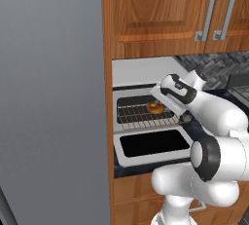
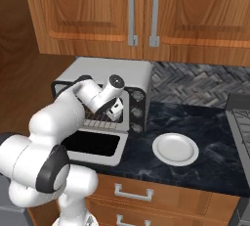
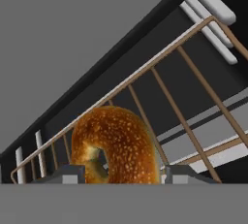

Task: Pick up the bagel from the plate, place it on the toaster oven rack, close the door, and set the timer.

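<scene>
bagel (image 3: 116, 145) sits on the rack (image 1: 143, 116) between the parted fingertips (image 3: 65, 173), gripper (image 3: 118, 175) released. plate (image 2: 175, 148), lower centre of the right base view, lies bare; door (image 1: 151, 145) hangs open.

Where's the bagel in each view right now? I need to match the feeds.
Left base view: bagel on the rack, just left of the hand.
Right base view: I cannot make it out; the arm covers the oven cavity.
Hand view: bagel bottom centre, between the fingertips, on the rack.
Shared landmark: the rack, seen in all three.
</scene>
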